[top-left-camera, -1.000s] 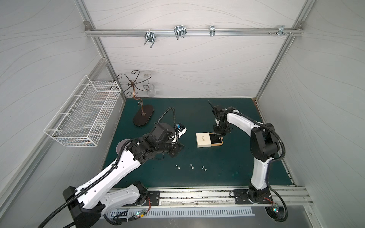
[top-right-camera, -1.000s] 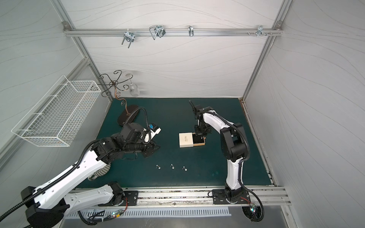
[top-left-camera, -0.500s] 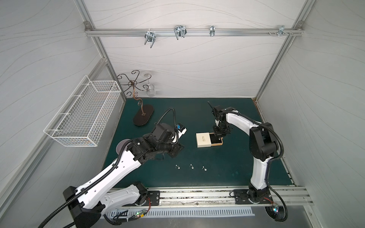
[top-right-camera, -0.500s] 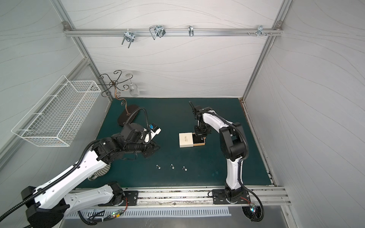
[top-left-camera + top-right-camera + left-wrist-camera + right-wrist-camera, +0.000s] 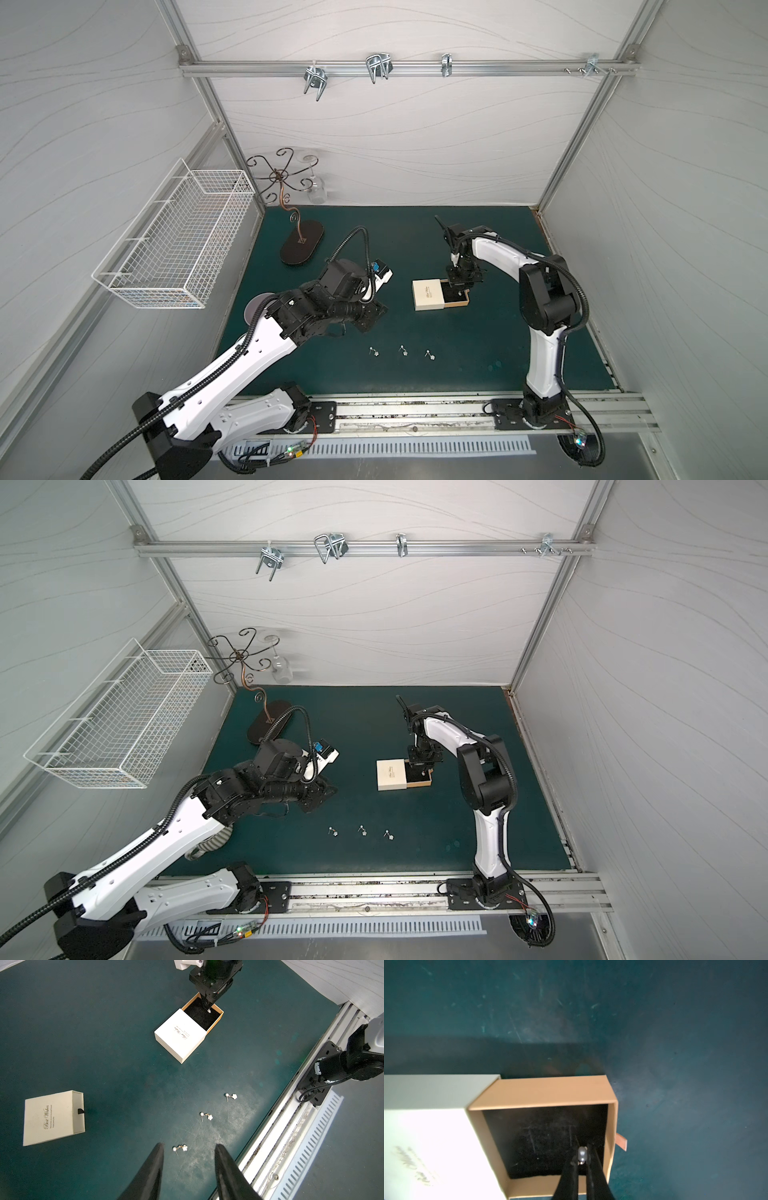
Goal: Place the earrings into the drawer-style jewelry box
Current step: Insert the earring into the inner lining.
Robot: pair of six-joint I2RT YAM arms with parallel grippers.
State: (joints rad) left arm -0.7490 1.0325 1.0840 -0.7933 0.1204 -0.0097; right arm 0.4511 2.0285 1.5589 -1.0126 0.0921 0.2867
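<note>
The drawer-style jewelry box [image 5: 428, 294] [image 5: 390, 774] [image 5: 180, 1034] is a white sleeve mid-mat, its tan drawer [image 5: 550, 1091] pulled out and lined in black. My right gripper [image 5: 583, 1148] [image 5: 208, 1006] is shut on one earring [image 5: 582, 1156] [image 5: 209, 1010], holding it over the drawer's black lining near the outer wall. Three more earrings [image 5: 374, 352] [image 5: 403, 350] [image 5: 430, 354] lie in a row on the mat nearer the front. My left gripper [image 5: 188, 1145] [image 5: 374, 313] hangs open and empty above the mat, just behind the leftmost earring [image 5: 180, 1148].
A second, closed white box [image 5: 54, 1118] lies on the mat in the left wrist view. A dark stand with curled hooks [image 5: 301, 245] sits at the back left, and a wire basket [image 5: 178, 245] hangs on the left wall. The arms' metal rail [image 5: 415, 409] runs along the front edge.
</note>
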